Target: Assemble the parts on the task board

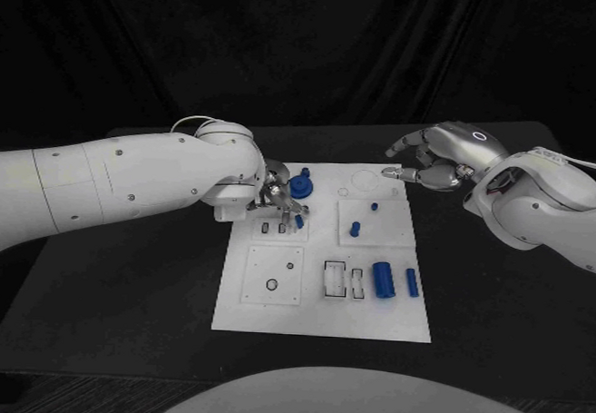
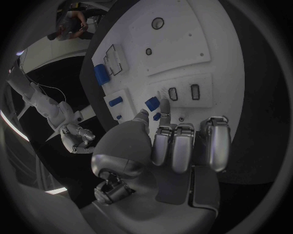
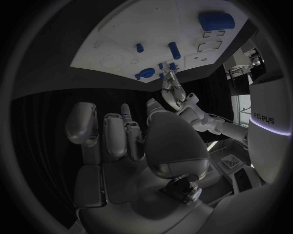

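The white task board point(image 1: 318, 303) lies mid-table. My left hand point(image 1: 280, 203) is low over its far-left part, beside a round blue part point(image 1: 303, 182). Its thumb and a finger are above a small blue part point(image 2: 157, 116) next to two narrow slots point(image 2: 173, 93); another small blue piece point(image 2: 152, 103) stands right beside it. My right hand point(image 1: 433, 161) hovers above the board's far-right corner with loosely bent fingers point(image 3: 113, 134) and nothing in them. A thick blue cylinder point(image 1: 383, 279), a slimmer one point(image 1: 412, 283) and a short peg point(image 1: 355, 229) lie on the board's right half.
The board's near-left square point(image 1: 272, 276) has two small holes, and black-outlined rectangular pockets point(image 1: 334, 279) sit beside the cylinders. A faint circular recess point(image 1: 366, 180) lies near the right hand. Black table point(image 1: 125, 300) surrounds the board.
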